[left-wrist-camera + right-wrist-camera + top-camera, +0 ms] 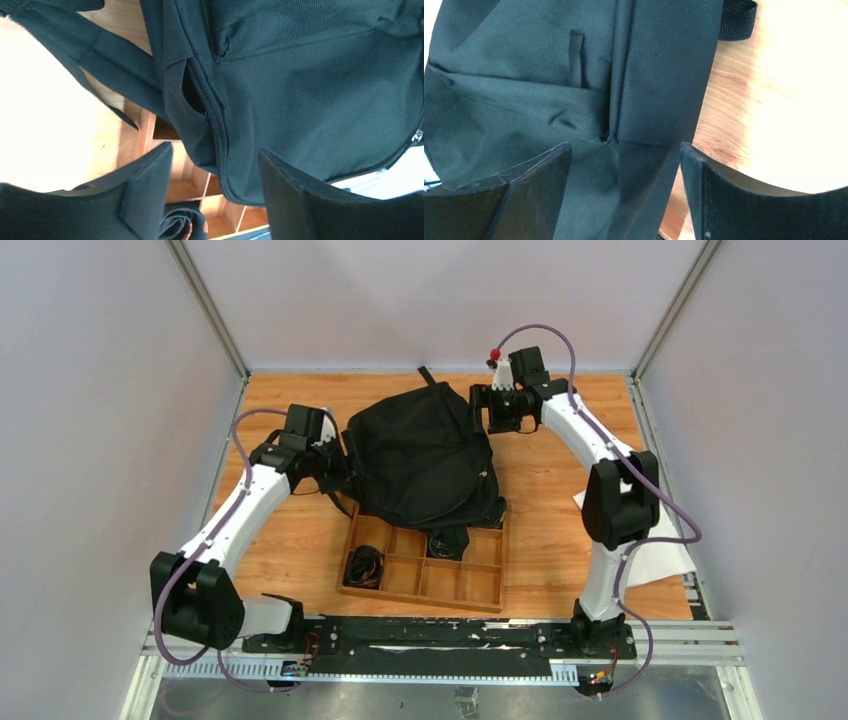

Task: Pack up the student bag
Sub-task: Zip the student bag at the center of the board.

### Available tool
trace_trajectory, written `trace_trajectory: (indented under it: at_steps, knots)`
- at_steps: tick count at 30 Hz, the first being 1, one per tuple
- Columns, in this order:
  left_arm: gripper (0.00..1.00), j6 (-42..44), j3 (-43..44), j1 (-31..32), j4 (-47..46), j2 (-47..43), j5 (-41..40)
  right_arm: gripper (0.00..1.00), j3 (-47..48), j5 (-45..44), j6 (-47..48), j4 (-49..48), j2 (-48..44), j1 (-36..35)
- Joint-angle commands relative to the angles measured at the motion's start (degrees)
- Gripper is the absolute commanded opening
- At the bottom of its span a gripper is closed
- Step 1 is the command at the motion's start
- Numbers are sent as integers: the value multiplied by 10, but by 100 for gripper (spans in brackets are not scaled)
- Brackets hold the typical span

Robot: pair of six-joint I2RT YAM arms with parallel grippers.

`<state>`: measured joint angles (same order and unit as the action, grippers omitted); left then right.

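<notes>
The student bag (420, 450), a floppy black backpack, lies mid-table with its lower end draped over the wooden tray (420, 601). My left gripper (336, 466) is at the bag's left side. In the left wrist view this gripper (215, 172) is open, and the bag (310, 100) hangs between the fingers without being pinched, its zipper (215, 125) partly undone. My right gripper (481, 406) is at the bag's far right corner. Seen from the right wrist, it (624, 167) is open too, with bag fabric (524, 75) loose between the fingers.
A rolled dark item (364, 566) sits in the tray's near-left compartment and shows again (182, 225) under my left fingers. A black strap loop (739, 20) lies on the wooden tabletop (774, 100). White sheets (655, 550) lie by the right arm's base. Walls enclose the table.
</notes>
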<state>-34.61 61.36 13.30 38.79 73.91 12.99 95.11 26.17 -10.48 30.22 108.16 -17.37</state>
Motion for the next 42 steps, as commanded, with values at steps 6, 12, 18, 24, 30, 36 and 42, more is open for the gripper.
trace_trajectory:
  at_steps: [6, 12, 18, 24, 30, 36, 42]
  knots:
    - [20, -55, -11, 0, -135, 55, 106, 5, 63, 130, -29, 36, 65, 41]
    - [0, -53, 142, 13, -151, 136, 123, 0, 14, 77, -51, -11, -27, 72]
    - [0, -40, 344, 78, -116, 230, 107, 0, -73, 13, -56, -41, -171, 82]
    - [0, -52, 444, 133, -121, 308, 124, 0, -260, -25, -64, -52, -322, 75]
    - [0, -52, 443, 161, -122, 373, 172, 39, -368, -66, -35, 13, -403, 59]
    - [0, -60, 432, 165, -134, 377, 175, 62, -288, -147, 20, 68, -444, -3]
    - [0, -51, 460, 164, -96, 388, 135, 64, -225, -271, 58, 37, -430, -195]
